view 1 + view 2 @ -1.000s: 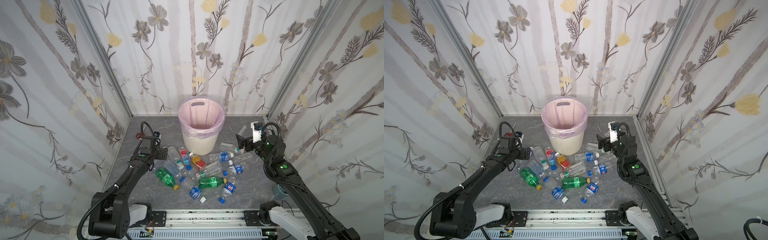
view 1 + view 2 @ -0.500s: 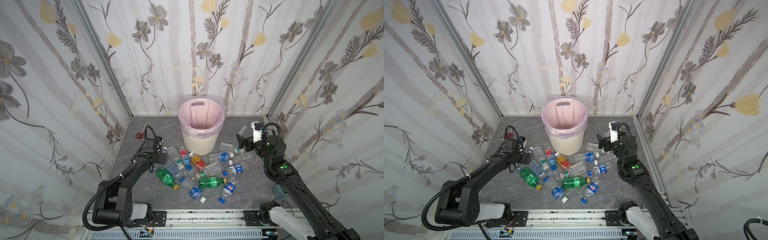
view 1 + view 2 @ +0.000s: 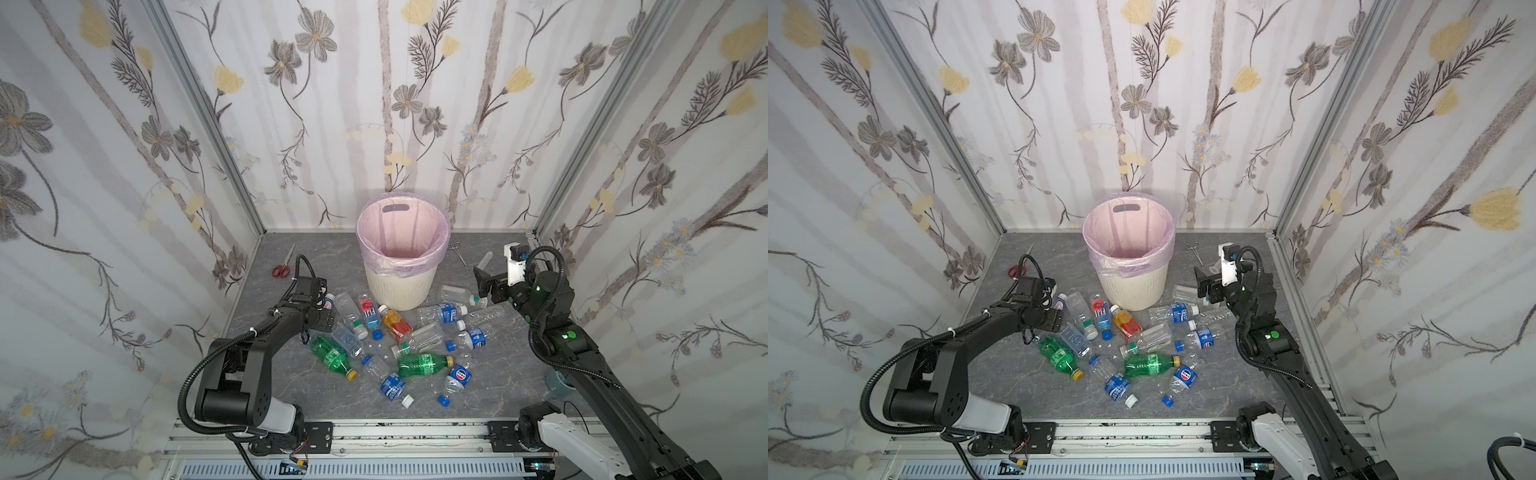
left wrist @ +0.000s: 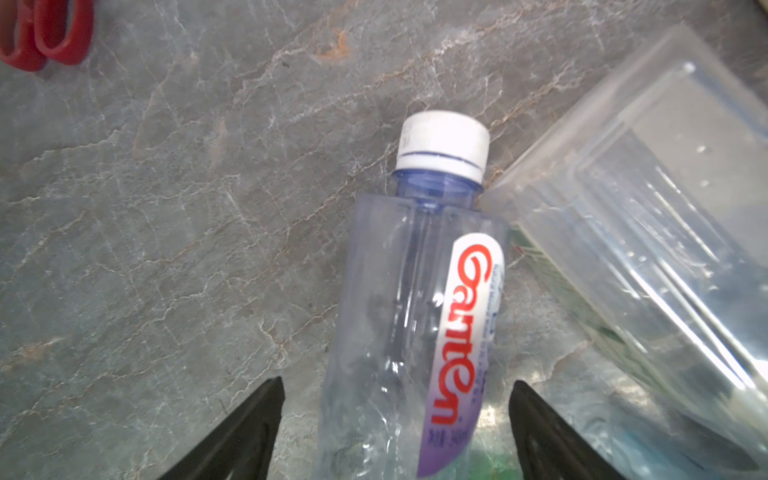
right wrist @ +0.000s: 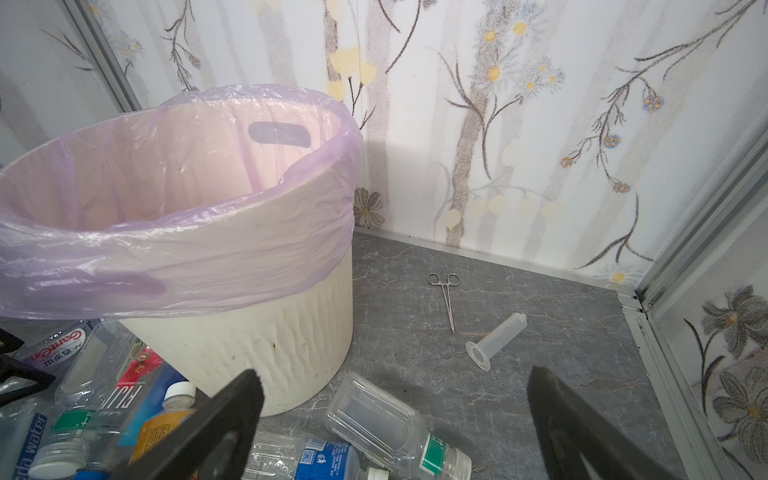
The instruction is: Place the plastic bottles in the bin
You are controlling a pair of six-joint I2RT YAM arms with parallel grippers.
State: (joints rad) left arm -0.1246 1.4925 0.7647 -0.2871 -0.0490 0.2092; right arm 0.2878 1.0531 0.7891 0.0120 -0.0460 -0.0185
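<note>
Clear white-capped bottle (image 4: 395,291): now straddles it with narrowing left end effector (image 4: 395,381), no grip yet; right end effector (image 5: 395,372) spread, empty.

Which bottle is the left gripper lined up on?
The clear Ganten bottle, white cap, leftmost of them: only it lies between the left gripper fingers.

Assorted plastic bottles (image 3: 419,365) lying scattered, upright pink-lined bin (image 3: 400,291) behind
</note>
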